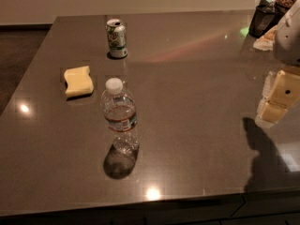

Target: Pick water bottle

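The water bottle (120, 116) stands upright at the middle left of the dark table (197, 78). It is clear and ribbed, with a white cap and a label band edged red. My gripper (277, 100) hangs at the right edge of the view, above the table and well to the right of the bottle, at about its height. It holds nothing that I can see. The white arm (288, 34) reaches in from the upper right.
A green-and-white soda can (116, 38) stands at the back left. A yellow sponge (78, 81) lies left of the bottle. A dark container and snack bags (265, 18) sit at the back right corner. The table's front edge runs along the bottom.
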`<state>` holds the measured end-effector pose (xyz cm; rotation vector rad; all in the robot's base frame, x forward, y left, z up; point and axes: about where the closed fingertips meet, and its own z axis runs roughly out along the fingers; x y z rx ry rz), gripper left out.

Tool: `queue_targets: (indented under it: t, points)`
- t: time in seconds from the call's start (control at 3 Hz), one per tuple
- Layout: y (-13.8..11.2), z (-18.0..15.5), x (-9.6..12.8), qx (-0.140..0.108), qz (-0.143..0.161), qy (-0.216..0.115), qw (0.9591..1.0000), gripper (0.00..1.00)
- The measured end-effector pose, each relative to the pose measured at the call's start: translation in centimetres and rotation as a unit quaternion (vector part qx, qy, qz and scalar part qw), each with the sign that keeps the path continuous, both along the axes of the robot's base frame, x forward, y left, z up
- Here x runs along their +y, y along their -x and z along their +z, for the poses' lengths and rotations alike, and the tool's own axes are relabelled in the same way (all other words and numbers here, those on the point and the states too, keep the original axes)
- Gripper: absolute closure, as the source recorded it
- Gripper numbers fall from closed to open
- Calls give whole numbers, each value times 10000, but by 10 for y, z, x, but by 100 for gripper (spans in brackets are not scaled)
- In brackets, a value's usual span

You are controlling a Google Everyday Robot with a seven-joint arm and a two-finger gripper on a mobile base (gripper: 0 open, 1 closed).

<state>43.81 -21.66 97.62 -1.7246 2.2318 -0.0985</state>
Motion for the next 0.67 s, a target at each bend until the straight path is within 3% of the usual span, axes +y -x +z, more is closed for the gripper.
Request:
queue_targets:
  t: [0.33,0.67]
  points:
    - [0,0,0,-1,0,0,10000,0]
    - [-2,2,20,-9,194,-192,9996,0]
